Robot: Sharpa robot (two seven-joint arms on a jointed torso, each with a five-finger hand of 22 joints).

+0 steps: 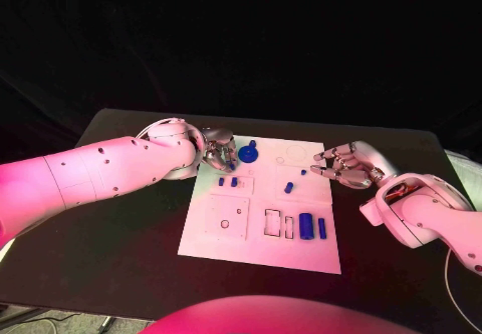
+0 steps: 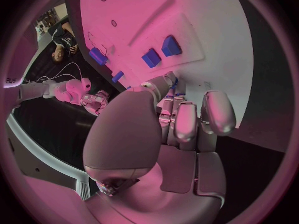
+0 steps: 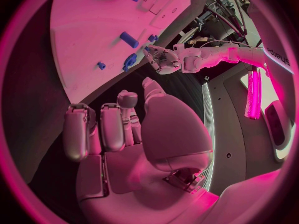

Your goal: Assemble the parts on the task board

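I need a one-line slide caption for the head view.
Two silver hands, left and right, flank the white task board bearing small blue parts.

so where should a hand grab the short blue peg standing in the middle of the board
Probably across the short blue peg's round sides, coming down from above: it stands upright on the task board with bare plate around it. The right hand is close.

The black table (image 1: 120, 250) carries the white task board (image 1: 263, 240) lying flat near its middle; a thin cable, possibly, trails at its right edge.
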